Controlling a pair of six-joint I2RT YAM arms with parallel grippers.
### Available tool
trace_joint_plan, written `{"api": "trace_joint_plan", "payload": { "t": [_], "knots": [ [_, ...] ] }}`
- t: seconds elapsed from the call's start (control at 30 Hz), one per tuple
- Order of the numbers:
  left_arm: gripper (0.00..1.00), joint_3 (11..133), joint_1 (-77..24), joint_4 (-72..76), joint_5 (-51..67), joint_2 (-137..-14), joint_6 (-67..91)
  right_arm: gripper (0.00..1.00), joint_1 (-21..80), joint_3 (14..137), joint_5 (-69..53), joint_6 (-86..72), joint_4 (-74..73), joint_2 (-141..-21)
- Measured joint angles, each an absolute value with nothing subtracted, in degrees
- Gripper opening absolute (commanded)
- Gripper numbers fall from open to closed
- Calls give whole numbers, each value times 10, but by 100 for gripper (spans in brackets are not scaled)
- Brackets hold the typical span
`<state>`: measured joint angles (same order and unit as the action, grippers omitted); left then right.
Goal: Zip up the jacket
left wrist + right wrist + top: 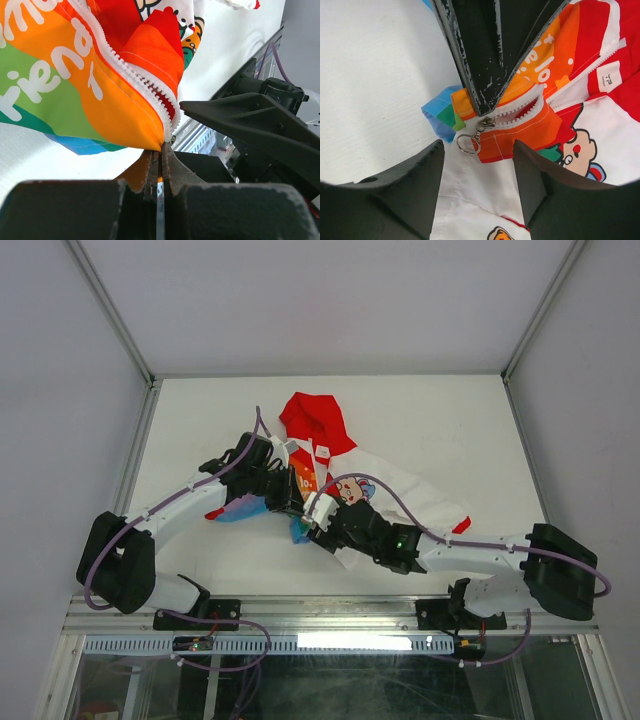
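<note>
The jacket (400,490) lies in the middle of the bench (450,410), with its hood (315,420) at the far end and its hem toward the near edge. The left gripper (290,495) comes in from the left and meets the hem at the zipper's lower end. Just to its right is the right gripper (479,150), with the zipper slider (485,123) and pull ring (468,144) just ahead of the gap between its fingers.

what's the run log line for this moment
left jaws: shut on jacket hem | right jaws: open, lined up on zipper pull | zipper: open above slider
</note>
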<state>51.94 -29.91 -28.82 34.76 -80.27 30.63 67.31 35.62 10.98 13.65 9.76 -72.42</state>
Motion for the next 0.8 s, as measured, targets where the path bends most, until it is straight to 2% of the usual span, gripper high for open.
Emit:
{"api": "trace_joint_plan", "payload": {
  "t": [0.3, 0.8],
  "knots": [
    [0, 519, -299, -288, 348, -803, 306, 57, 684, 356, 167, 127, 134, -760],
    [0, 519, -299, -288, 348, -803, 306, 39, 682, 356, 173, 131, 110, -749]
  ]
}}
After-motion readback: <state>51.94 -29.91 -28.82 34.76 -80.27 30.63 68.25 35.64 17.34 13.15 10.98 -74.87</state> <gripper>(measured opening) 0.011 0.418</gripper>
